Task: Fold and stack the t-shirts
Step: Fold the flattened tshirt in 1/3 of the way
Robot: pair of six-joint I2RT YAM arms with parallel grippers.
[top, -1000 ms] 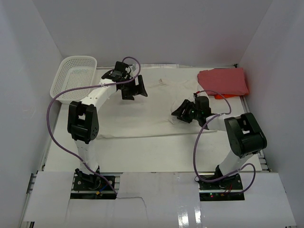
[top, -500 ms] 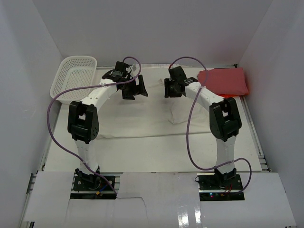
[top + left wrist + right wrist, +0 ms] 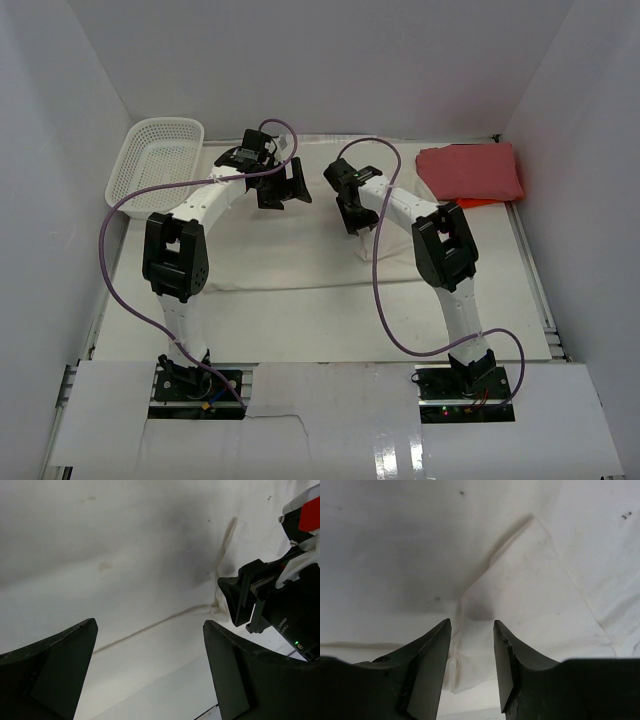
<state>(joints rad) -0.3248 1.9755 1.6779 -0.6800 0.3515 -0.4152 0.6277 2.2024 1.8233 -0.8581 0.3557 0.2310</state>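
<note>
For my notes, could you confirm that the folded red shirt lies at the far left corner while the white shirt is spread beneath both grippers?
Not quite: the top view shows the red shirt at the far right corner. The white shirt is spread beneath the left gripper and right gripper.

Place: robot lab, a boxed-in test cell
Walls: plain white panels (image 3: pixel 320 60) around a table (image 3: pixel 300 330)
Rig: left arm (image 3: pixel 175 260) and right arm (image 3: pixel 445 250) bolted at the near edge
Wiring: loose purple cables (image 3: pixel 102 245)
</note>
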